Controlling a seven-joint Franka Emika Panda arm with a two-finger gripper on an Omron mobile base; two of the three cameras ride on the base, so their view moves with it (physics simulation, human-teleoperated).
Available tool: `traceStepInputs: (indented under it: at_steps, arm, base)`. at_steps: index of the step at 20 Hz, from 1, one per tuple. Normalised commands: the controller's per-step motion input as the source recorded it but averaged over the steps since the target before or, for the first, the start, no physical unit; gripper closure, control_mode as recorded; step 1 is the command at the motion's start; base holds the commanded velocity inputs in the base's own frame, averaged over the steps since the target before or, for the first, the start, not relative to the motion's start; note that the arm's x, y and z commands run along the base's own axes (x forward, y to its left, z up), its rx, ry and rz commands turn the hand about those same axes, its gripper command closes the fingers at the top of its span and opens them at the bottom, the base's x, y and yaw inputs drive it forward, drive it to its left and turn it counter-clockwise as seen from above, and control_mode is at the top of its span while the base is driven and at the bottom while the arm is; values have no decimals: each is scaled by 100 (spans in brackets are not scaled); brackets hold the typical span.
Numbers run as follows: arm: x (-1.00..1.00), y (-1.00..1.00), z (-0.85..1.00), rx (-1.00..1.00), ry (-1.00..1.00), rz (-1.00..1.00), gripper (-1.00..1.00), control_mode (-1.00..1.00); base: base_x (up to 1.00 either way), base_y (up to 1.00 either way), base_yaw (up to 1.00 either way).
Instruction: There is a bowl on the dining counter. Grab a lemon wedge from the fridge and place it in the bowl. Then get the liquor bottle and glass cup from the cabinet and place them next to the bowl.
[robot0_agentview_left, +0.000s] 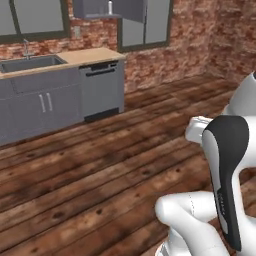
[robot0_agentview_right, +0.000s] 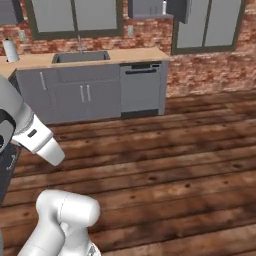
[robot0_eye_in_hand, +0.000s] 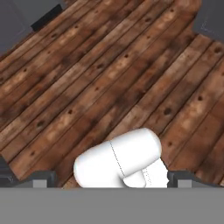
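Wall cabinet, grey, flat-fronted (robot0_agentview_right: 150, 7), mounted high on the brick wall with one door swung open (robot0_agentview_right: 179, 11); holds a small slim white bottle (robot0_agentview_right: 164, 7), upright on its shelf, also seen in the left base view (robot0_agentview_left: 110, 7); its cap is too small to make out. Grey rectangular sink basin (robot0_agentview_right: 81, 57) with a thin upright tap (robot0_agentview_right: 79, 43), recessed in a light wood bench top (robot0_agentview_right: 135, 54); contents cannot be told. Base units, matte grey with slim silver bar handles (robot0_agentview_right: 85, 93); beside them a grey dishwasher front with a dark top strip (robot0_agentview_right: 142, 87). White cylindrical roll (robot0_agentview_right: 10, 50), standing at the far left end of the bench. Walls: rough red brick (robot0_agentview_right: 210, 70), set with dark-framed frosted windows (robot0_agentview_right: 75, 17). Floor: dark, knotted wooden planks with a worn sheen (robot0_agentview_right: 165, 170). Hand (robot0_eye_in_hand: 107, 181): fingertips spread to their widest, one at each lower corner of the hand view, nothing between them, pointing down at bare floor planks, well apart from the cabinet and bottle.
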Motion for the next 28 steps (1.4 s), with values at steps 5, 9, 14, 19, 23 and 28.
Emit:
traceStepInputs:
  at_steps: [5, 9, 14, 19, 23, 28]
  arm:
    - [0, 0, 0, 0, 0, 0, -100, 100]
    - [0, 0, 0, 0, 0, 0, -100, 100]
    - [0, 0, 0, 0, 0, 0, -100, 100]
    - [0, 0, 0, 0, 0, 0, -100, 100]
    - [0, 0, 0, 0, 0, 0, -100, 100]
    - [0, 0, 0, 0, 0, 0, -100, 100]
  base:
    - [100, -25, 43]
    - [100, -25, 41]
    - [100, -36, 35]
    - [100, -65, 27]
    - [100, -91, 22]
    - [100, -96, 22]
